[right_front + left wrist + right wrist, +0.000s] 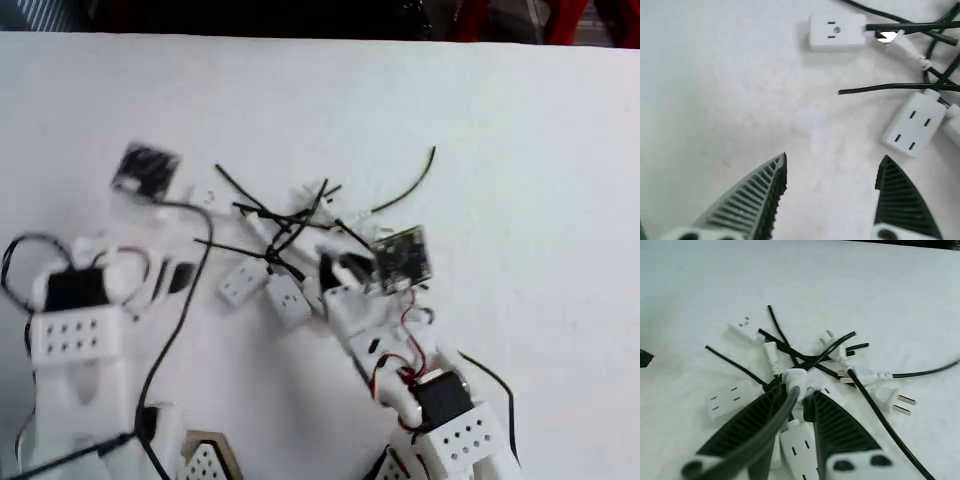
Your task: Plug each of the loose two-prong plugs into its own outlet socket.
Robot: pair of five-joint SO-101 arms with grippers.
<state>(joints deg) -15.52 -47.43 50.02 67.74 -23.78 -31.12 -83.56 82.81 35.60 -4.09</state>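
Left hand (834, 159) sits closest, released: its two ribbed fingers (760, 200) stand wide apart above bare desk (715, 90), holding nothing. Just past the dark finger a double outlet (914, 124) lies flat with its slots up (two pairs of them), and a black cord (880, 89) crosses the desk right beyond it. Farther off a single outlet (836, 31) lies face up. A white plug (910, 50) lies just beside its end, prongs bare and pointing toward it, under more black cord.

Right hand (796, 393) is low at the near edge of the tangle (285, 225), with an outlet block (800, 450) showing beneath it, slots up. Whether this hand is clenched on anything I cannot tell. At its tip is a stubby plug (794, 376), whose black lead runs back toward the camera. Near the hand, off to one side, a flat plug (892, 401) lies on the desk with both prongs bare, plugged into nothing. Beyond that, in among the crossed cords, a far plug (832, 347) has its prongs raised and free as well.

From above, the tangle of cords, plugs and outlets lies mid-desk. The left hand stands a little apart from it (on its own side), and the right hand is at its near edge.
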